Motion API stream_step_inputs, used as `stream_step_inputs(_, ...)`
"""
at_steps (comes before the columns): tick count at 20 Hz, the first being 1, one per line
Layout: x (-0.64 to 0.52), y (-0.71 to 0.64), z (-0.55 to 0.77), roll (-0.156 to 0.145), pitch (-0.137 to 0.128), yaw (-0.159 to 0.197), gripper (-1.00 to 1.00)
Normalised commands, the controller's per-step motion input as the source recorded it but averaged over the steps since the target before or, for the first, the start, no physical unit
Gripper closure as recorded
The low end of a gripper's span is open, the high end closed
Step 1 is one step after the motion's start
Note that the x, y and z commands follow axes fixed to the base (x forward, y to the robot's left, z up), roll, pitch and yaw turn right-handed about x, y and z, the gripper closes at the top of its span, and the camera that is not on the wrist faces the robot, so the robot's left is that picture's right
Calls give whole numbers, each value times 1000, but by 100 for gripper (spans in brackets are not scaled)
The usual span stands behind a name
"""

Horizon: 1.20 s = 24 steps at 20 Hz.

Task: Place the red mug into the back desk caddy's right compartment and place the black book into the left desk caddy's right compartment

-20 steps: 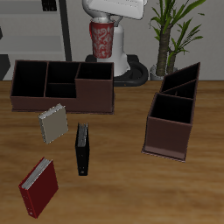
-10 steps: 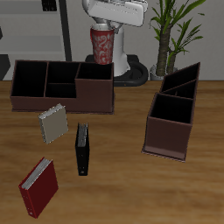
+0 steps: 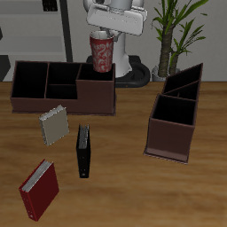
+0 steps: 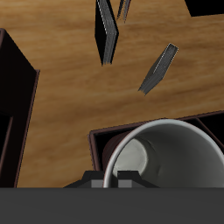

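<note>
From the exterior view, the tool (image 3: 103, 35) hangs at the back of the table (image 3: 124, 168), pinching the red mug (image 3: 100, 52) by its rim. The mug sits upright in the air just above the back desk caddy (image 3: 62, 87), over its right compartment (image 3: 96, 89), not touching the walls as far as I can tell. Out front, the black book (image 3: 83, 151) stands on edge on the bare wood, with a grey-beige patterned book (image 3: 54, 126) just beside it and a red book (image 3: 39, 189) nearer the front edge. The right desk caddy stands well apart from them, its near compartment open.

Over to the wrist view: the mug's white inside (image 4: 166, 156) fills the lower right of the picture, the dark compartment (image 4: 107, 149) right under it. Beyond, on the wood, the black book (image 4: 105, 31) and the patterned book (image 4: 157, 68) stand apart.
</note>
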Motion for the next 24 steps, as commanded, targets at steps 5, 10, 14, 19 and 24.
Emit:
stream_step_inputs(5,98,-28,-275,11,46,-32,100)
stream_step_inputs(10,-61,7,-107,32,-1,-56,100)
stream_step_inputs(14,-165,-3,-34,23,-77,-35,100)
stream_step_inputs(19,-99,-61,-167,16,-58,-54,100)
stream_step_inputs(24,121,-108,-260,-32,25,-67,100)
